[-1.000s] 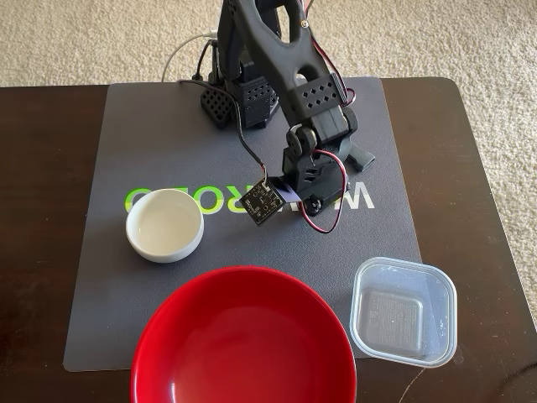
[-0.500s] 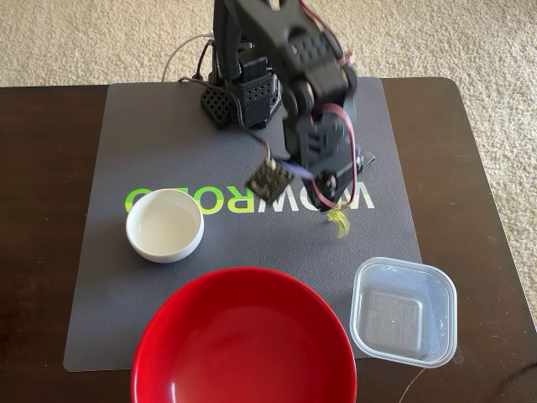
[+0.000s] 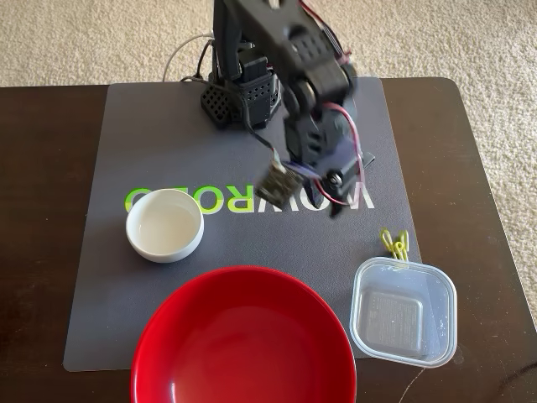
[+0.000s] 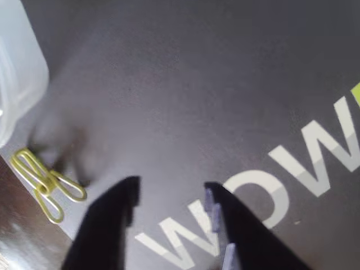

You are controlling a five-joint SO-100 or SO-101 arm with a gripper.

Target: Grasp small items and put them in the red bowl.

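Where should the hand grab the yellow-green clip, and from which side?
The yellow-green clip lies flat at the mat's edge, close against the clear container's far rim. Probably best to come straight down from above and pinch across its narrow middle, where the wire loops meet. A side approach looks poor: the container wall blocks one side. The hand is open, empty.

yellow-green clip, red bowl, grey mat.

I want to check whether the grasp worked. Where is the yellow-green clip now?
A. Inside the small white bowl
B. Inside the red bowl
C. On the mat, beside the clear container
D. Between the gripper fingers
C: the yellow-green clip lies on the mat's edge next to the clear container, and the gripper is open and empty.
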